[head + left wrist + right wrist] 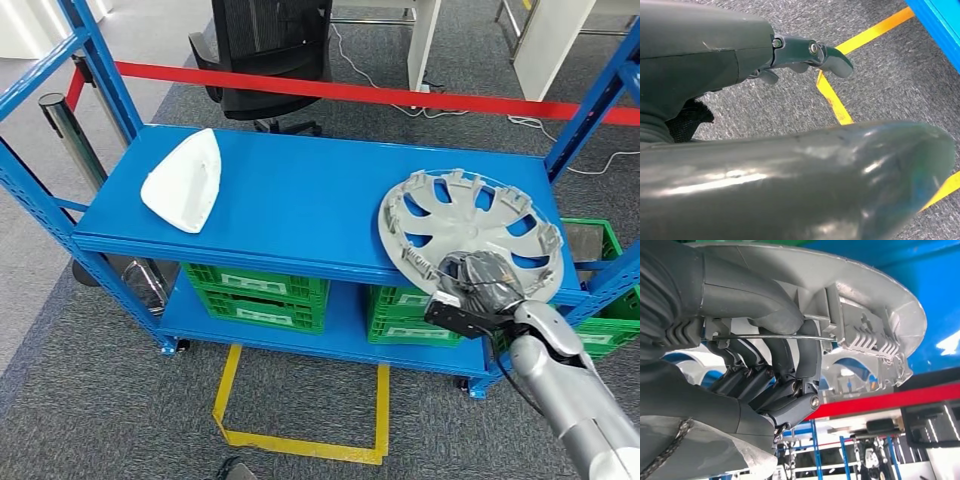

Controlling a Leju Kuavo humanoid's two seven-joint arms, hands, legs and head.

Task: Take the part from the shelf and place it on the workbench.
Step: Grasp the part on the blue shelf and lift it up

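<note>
A grey wheel cover [472,226] lies at the right end of the blue shelf's top board [302,200], tilted up off the board on its near side. My right hand [477,283] grips its near rim. In the right wrist view the fingers [791,365] curl through the spokes and the thumb presses on the wheel cover's rim [866,295]. A white moulded part [185,180] rests on the left end of the same board. My left hand [798,55] hangs over the carpet with its fingers apart and nothing in it.
Green crates [256,295] stand on the lower shelf level. Blue uprights [592,100] stand at the shelf's corners. A red barrier tape [362,93] runs behind the shelf, with a black office chair [264,50] beyond it. Yellow tape [302,440] marks a square on the grey carpet.
</note>
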